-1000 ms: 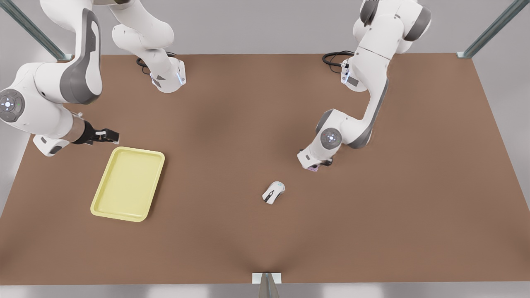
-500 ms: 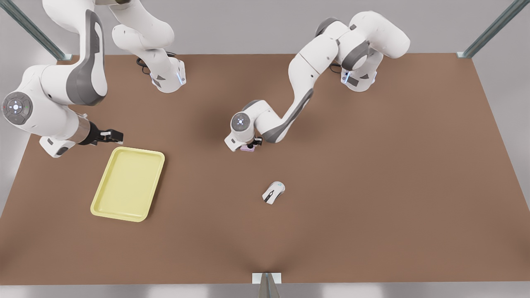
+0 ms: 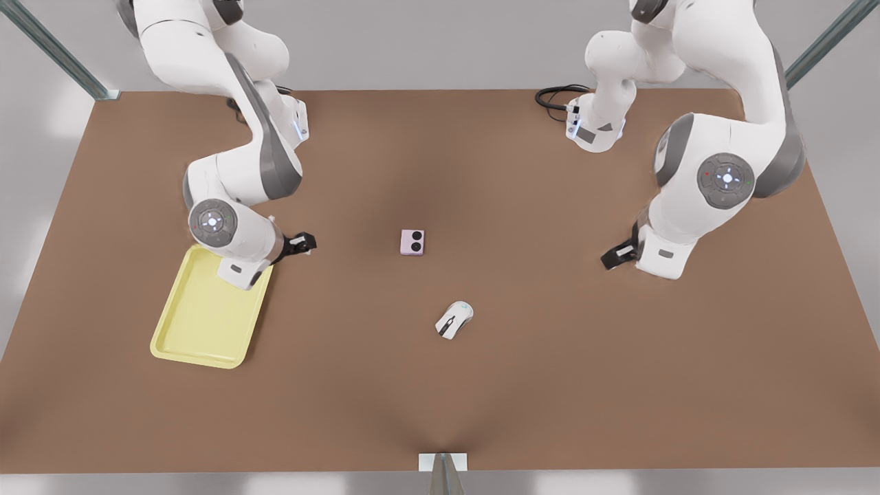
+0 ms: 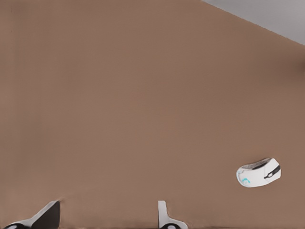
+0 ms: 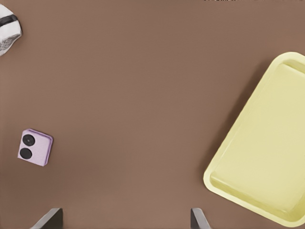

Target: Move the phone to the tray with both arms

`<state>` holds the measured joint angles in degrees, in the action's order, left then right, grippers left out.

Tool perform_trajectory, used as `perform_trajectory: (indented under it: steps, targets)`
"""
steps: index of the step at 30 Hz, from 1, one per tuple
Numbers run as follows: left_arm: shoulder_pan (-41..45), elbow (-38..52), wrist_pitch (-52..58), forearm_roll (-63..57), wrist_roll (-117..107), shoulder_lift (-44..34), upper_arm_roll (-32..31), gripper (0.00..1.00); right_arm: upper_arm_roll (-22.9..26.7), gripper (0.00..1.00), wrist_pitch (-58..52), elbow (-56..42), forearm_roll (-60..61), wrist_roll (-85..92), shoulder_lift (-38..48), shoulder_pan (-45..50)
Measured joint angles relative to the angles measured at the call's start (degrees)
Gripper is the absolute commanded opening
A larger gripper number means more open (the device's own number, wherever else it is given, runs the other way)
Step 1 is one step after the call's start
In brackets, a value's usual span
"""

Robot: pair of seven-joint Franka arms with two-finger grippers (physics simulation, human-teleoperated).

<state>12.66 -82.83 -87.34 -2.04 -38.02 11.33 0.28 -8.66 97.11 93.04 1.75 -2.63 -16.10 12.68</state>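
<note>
The pale pink phone (image 3: 412,242) (image 5: 35,148) lies flat mid-table, its two black circles facing up, with nothing touching it. At the front view's left sits the pale yellow tray (image 3: 199,330) (image 5: 267,143), holding nothing. My right gripper (image 3: 300,244) (image 5: 125,212) hovers open by the tray's far right corner, a short way from the phone. Far off at the front view's right, my left gripper (image 3: 614,258) (image 4: 108,205) is open and holds nothing.
A white and black computer mouse (image 3: 454,320) (image 4: 258,172) (image 5: 7,31) lies nearer the front edge than the phone. Black cables (image 3: 553,96) coil by the arm base at the back. Bare brown table (image 3: 619,378) surrounds these objects.
The left gripper carried the phone toward the table's middle, let it go and drew back to the front view's right. The right gripper moved from beside the tray toward the phone.
</note>
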Motion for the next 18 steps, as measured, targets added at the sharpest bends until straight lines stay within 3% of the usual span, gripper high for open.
perform_trajectory:
  steps: [11, 18]
  targets:
    - [0.2, 6.0, 10.4, 1.3, 16.3, -0.9, 0.5, 1.00, -0.2, 1.00, 10.9, -12.9, 0.4, -23.8, -20.8, 24.4]
    - [0.1, 6.1, 11.6, 1.8, 22.7, -0.5, 0.4, 1.00, -0.9, 1.00, 18.4, -2.3, 0.5, -38.5, -20.8, 25.9]
